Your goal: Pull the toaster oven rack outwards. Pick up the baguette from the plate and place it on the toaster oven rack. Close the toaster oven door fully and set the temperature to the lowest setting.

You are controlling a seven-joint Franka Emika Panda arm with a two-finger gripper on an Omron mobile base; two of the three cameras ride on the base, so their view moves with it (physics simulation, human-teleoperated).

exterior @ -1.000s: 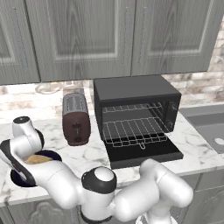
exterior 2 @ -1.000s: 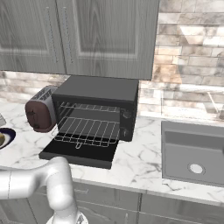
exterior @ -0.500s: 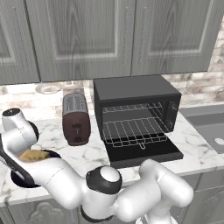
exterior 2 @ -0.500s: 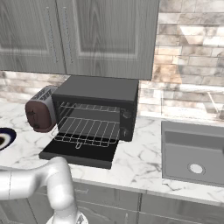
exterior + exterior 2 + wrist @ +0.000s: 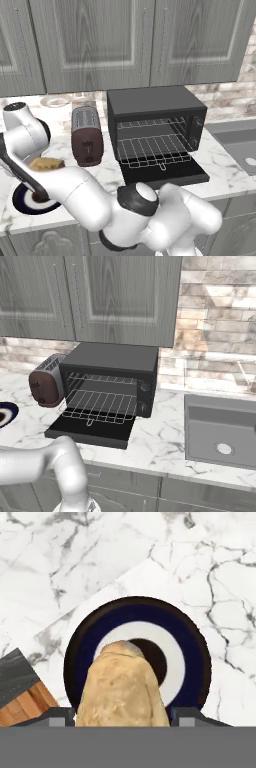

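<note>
**Baguette held clear of plate; rack drawn out**

The hand (image 5: 121, 721) was clamped across the baguette (image 5: 121, 687), its tips on either flank, with the loaf raised above the plate (image 5: 185, 637) on the kitchen counter. The bread looked light, crusty and somewhat crushable; a moderate hold across its middle seemed soundest. The toaster oven rack (image 5: 152, 152) stood pulled out over the toaster oven door (image 5: 167, 172).
</note>
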